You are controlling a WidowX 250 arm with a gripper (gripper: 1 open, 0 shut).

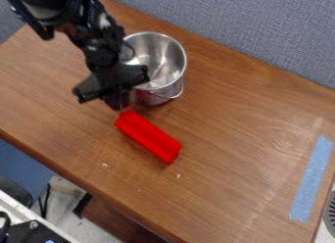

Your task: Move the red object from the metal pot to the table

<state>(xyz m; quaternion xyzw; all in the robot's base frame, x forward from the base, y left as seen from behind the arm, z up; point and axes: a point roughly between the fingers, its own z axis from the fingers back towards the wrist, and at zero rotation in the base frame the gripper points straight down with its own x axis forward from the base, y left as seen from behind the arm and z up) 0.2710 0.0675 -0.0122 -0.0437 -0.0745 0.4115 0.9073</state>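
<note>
Red object (148, 136), one, on table (249, 139); one metal pot (156, 65); pincer (102, 90) open, empty.

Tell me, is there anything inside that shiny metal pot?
The metal pot looks empty: only its reflective inside shows. The arm and its pincer cover its left edge. The red object lies on the table in front.

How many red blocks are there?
1. The long bright red rectangular block lies flat on the brown wooden table, just in front of the shiny round metal pot. None shows inside the pot.
</note>
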